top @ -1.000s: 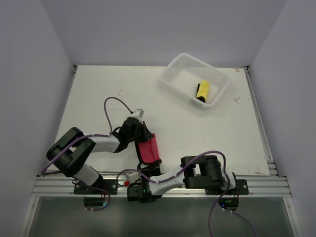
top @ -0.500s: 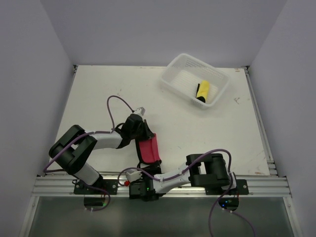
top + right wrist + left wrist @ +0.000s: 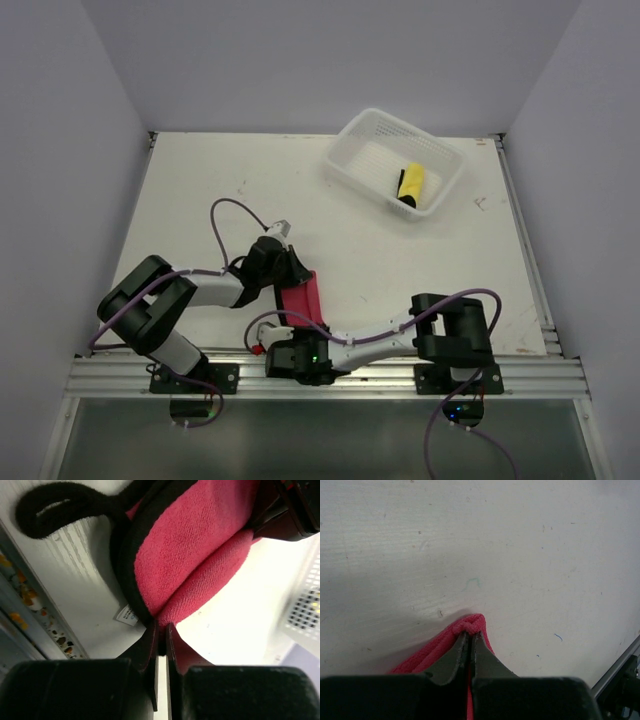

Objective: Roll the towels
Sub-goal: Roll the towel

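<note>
**Two grippers, one pink towel: pinched at both ends**

Top external: the pink towel [image 3: 301, 298] is seen at the near edge of the table [image 3: 220, 190], stretched between both arms. Its far end is held by the left gripper [image 3: 292, 274], its near end by the right gripper [image 3: 297, 328]. This hold is judged to keep the cloth taut, so a roll can be started from one end. A yellow towel [image 3: 411, 183], already rolled, is lying in the basket [image 3: 345, 158] at the far right, well apart. That is likely the drop-off for finished rolls.

Left wrist: the jaws are closed almost fully, and a bunched corner of pink cloth is clamped at their tips. The corner is touching the table; bare tabletop is seen beyond it.

Right wrist: the jaws are shut to a thin slit on a fold of the pink towel. Above the pinch, the black trim [image 3: 120, 555] and a small label [image 3: 127, 614] are visible, with the cloth doubled over. How far rolling has got cannot be told.
</note>
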